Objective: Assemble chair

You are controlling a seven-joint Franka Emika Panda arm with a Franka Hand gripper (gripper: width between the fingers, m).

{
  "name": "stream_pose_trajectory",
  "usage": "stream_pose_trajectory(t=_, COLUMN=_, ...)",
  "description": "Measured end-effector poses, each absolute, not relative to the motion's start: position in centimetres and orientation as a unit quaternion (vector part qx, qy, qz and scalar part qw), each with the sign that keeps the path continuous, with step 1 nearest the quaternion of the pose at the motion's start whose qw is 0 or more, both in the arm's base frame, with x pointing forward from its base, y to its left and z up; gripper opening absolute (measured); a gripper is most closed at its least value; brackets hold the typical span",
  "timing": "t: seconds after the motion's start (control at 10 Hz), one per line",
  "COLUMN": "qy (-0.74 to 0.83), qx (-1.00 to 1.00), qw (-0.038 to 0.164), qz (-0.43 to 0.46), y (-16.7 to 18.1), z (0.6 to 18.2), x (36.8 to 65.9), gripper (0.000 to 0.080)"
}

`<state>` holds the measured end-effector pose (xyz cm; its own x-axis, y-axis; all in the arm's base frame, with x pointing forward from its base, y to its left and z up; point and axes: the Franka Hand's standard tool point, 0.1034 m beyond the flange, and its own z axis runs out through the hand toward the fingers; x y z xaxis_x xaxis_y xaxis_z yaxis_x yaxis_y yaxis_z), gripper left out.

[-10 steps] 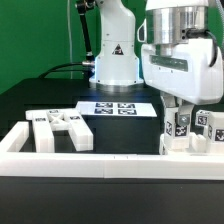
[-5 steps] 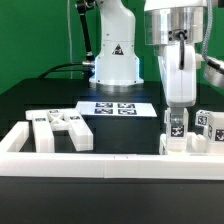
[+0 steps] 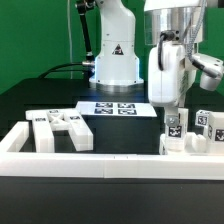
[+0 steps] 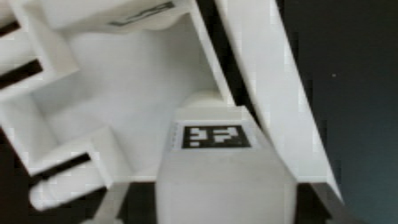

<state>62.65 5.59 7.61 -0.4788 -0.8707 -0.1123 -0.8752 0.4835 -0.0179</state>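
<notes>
The chair is in loose white parts. My gripper (image 3: 175, 112) hangs at the exterior view's right, straight above an upright tagged chair part (image 3: 175, 130) that stands inside the border rail. In the wrist view that part (image 4: 217, 165) fills the space between my jaws, its tag facing the camera, and my gripper (image 4: 221, 208) is shut on it. More tagged parts (image 3: 206, 128) stand just to its right. A cluster of flat and blocky chair parts (image 3: 60, 130) lies at the exterior view's left.
White border rails (image 3: 110, 165) frame the front and sides of the work area. The marker board (image 3: 115, 108) lies flat in front of the arm's base (image 3: 116, 65). The black table (image 3: 125, 135) lies between the two groups of parts.
The wrist has turned about its vertical axis above the upright part, so the hand's body now faces another way. The gripper stays at the same spot, still shut.
</notes>
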Motion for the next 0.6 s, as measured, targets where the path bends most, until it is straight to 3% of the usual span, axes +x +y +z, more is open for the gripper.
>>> stream_pose_trajectory(t=0.2, qy=0.840, qx=-0.540, qw=0.054, qz=0.019, y=5.64, z=7.59, x=62.64, gripper=0.0291)
stream_pose_trajectory(t=0.3, qy=0.833, qx=-0.550, qw=0.053, qz=0.019, y=5.64, z=7.59, x=62.62, gripper=0.0495)
stream_pose_trajectory(t=0.4, qy=0.817, qx=-0.574, qw=0.054, qz=0.018, y=5.63, z=7.62, x=62.63, gripper=0.0604)
stream_pose_trajectory(t=0.6, qy=0.740, qx=-0.670, qw=0.055, qz=0.011, y=5.75, z=7.61, x=62.62, gripper=0.0638)
